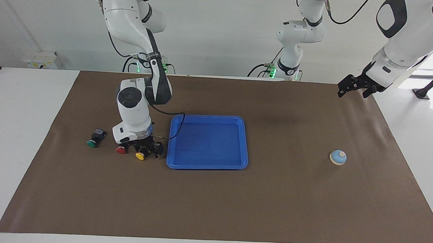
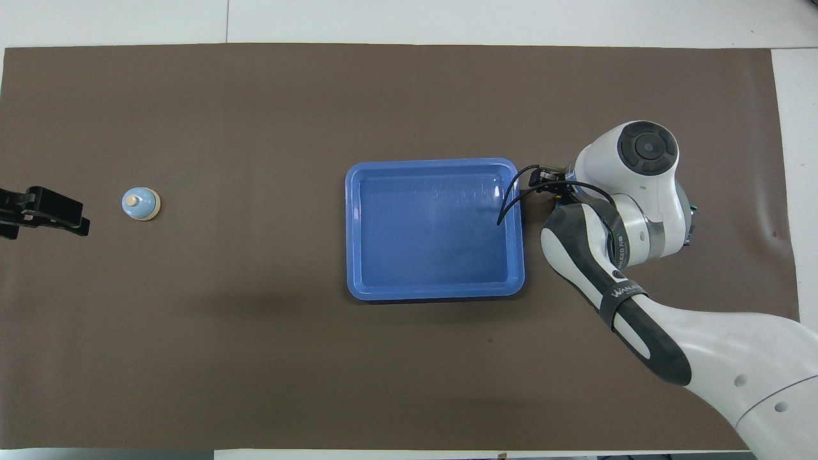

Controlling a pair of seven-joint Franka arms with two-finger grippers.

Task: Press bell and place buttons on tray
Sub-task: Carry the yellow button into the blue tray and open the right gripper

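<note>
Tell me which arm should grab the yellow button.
Right. The right gripper is down at the yellow button, beside the tray. The left gripper waits over the mat's edge, near the bell.

The right arm reaches steeply down, its end effector (image 1: 146,149) low at the tabletop (image 1: 271,198). The left arm waits raised, its end effector (image 1: 353,86) with fingers spread apart.

White lettering "WANA…", partly legible, on right arm's black strap (image 2: 623,295).
</note>
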